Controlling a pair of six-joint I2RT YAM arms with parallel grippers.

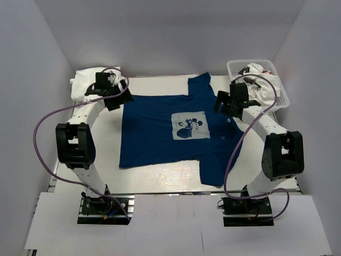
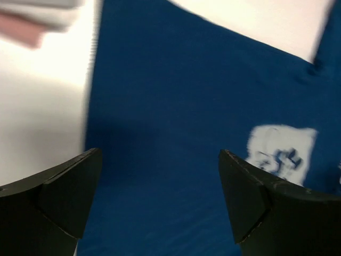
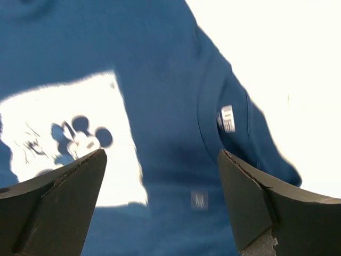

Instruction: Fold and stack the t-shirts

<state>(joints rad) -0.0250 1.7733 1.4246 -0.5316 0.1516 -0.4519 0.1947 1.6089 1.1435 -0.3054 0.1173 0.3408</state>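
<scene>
A navy blue t-shirt point(image 1: 160, 128) lies spread flat on the table, its pale square cartoon print point(image 1: 188, 127) facing up. It fills the left wrist view point(image 2: 176, 106) and the right wrist view point(image 3: 170, 80), where the collar with its label point(image 3: 227, 118) shows. My left gripper point(image 1: 113, 100) is open and empty above the shirt's left edge. My right gripper point(image 1: 221, 101) is open and empty above the collar side. A folded white t-shirt point(image 1: 88, 80) lies at the back left. More white cloth point(image 1: 261, 80) sits in the basket.
A white plastic mesh basket point(image 1: 282, 96) stands at the back right, beside my right arm. White walls close in the table on the left, back and right. Purple cables loop off both arms.
</scene>
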